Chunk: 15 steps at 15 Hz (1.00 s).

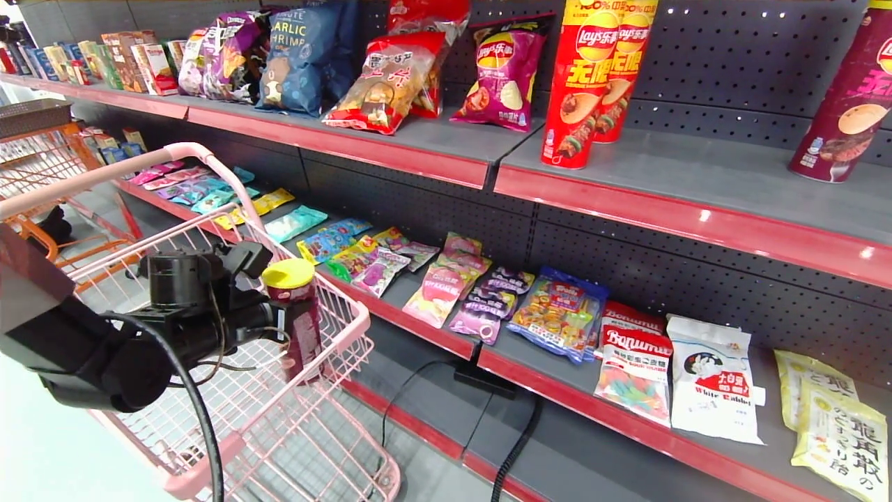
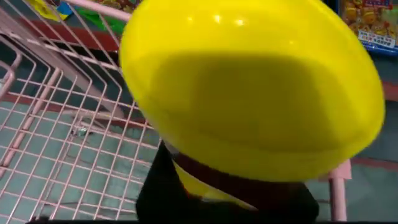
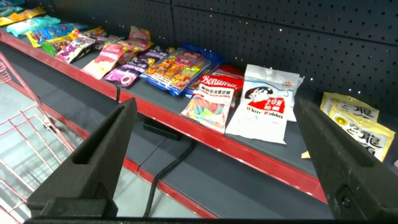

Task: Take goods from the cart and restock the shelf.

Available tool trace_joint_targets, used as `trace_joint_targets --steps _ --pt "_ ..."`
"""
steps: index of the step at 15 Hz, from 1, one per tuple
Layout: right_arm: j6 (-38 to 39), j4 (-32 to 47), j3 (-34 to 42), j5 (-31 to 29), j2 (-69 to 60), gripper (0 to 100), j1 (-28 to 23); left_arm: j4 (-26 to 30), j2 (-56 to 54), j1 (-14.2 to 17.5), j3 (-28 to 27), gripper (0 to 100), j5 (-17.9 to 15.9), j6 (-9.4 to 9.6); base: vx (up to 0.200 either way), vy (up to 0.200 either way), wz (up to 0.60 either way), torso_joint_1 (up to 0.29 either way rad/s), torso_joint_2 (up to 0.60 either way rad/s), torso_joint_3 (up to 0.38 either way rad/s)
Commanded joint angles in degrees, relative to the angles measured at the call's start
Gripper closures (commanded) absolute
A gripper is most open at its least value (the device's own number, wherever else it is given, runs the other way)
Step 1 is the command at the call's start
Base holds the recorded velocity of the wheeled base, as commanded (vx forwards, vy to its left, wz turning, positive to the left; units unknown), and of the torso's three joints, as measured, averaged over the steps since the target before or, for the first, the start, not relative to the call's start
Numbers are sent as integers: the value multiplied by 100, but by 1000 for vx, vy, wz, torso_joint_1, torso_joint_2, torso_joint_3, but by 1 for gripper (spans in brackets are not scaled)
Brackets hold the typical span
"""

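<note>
A dark red chips can with a yellow lid hangs upright over the pink cart, just inside its shelf-side corner. My left gripper is shut on the can's body below the lid. The left wrist view looks down on the yellow lid with the cart mesh beneath. The upper shelf carries two red cans and a matching dark red can at far right. My right gripper is open and holds nothing, facing the lower shelf.
Snack bags line the upper shelf to the left of the cans. Candy packets cover the lower shelf. An orange cart stands behind the pink one. A black cable runs along the bottom shelf.
</note>
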Motion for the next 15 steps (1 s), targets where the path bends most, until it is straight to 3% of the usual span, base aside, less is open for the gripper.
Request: trace_joint_targets --steps 1,4,5,6,9,11,13,14,15 --pt "-3 -1 1 2 -2 0 4 696 -1210 56 50 100 9 -20 0 0 0 0 0 0" --pt "-3 -1 1 2 -2 0 -4 2366 -2836 65 -706 100 80 -47 0 0 0 0 0 0" --pt "5 -1 1 2 -2 0 4 3096 -3381 -58 -1251 100 176 -47 0 0 0 0 0 0" --pt "14 -1 1 2 -2 0 -4 3403 -3645 -225 -1567 100 264 -55 0 0 0 0 0 0" --pt "5 -1 1 20 -2 0 -4 3535 -3961 -726 -1910 100 484 -91 0 0 0 0 0 0" --pt "14 -1 1 20 -2 0 4 3553 -4075 -1298 -1866 100 537 -82 0 0 0 0 0 0" --pt "14 -1 1 29 -2 0 4 3527 -4023 -1456 -1840 100 537 -73 0 0 0 0 0 0" --pt "14 -1 1 29 -2 0 4 3527 -3970 -1702 -1831 100 291 -82 0 0 0 0 0 0" --pt "14 -1 1 29 -2 0 4 3527 -3935 -1737 -1831 100 62 -82 0 0 0 0 0 0"
